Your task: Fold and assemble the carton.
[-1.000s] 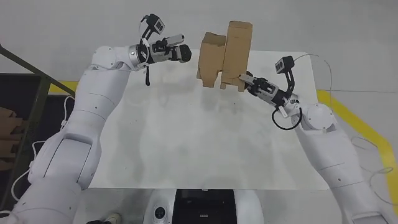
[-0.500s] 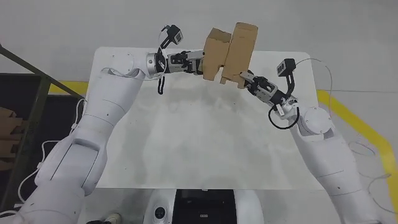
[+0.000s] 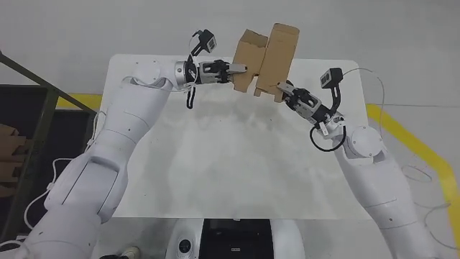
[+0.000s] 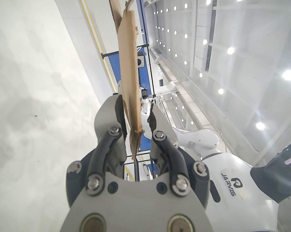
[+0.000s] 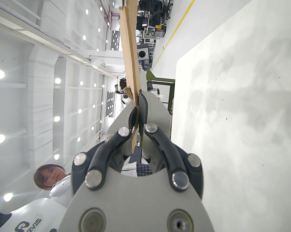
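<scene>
right hand point(image 5: 137, 107) pinching carton point(image 5: 129, 49), left hand point(image 4: 135, 109) agape

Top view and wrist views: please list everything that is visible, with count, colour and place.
carton: one, brown, held up over the far side of the table
table: one, white, below both arms
floor line: two stretches, yellow, on either side of the table
left gripper: one, grey and black, jaws open around a carton edge
right gripper: one, grey and black, jaws shut on a carton edge
</scene>
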`<state>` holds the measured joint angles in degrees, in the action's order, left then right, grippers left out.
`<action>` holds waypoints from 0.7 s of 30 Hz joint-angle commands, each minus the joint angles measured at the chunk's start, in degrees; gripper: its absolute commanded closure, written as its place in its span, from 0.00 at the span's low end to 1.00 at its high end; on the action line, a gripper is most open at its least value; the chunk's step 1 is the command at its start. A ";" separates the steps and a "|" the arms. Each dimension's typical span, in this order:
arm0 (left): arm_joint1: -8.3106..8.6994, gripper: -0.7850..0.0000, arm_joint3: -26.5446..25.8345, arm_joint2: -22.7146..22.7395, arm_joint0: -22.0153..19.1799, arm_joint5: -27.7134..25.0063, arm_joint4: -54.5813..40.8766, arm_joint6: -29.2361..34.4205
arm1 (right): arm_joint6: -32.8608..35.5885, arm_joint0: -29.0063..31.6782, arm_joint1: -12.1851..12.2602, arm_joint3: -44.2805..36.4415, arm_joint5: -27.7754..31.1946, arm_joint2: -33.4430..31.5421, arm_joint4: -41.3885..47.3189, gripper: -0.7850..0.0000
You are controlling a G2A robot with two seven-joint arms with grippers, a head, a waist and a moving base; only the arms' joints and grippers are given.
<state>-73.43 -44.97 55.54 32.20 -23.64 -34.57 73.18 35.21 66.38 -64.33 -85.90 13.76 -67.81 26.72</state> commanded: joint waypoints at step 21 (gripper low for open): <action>3.53 1.00 0.14 2.85 -2.71 7.36 4.92 14.82 | 9.11 -4.02 0.37 6.38 3.19 -4.17 -1.47 0.00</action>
<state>-70.17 -44.35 58.82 29.36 -16.17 -29.98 88.06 43.52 62.68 -63.96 -79.83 17.08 -72.09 25.40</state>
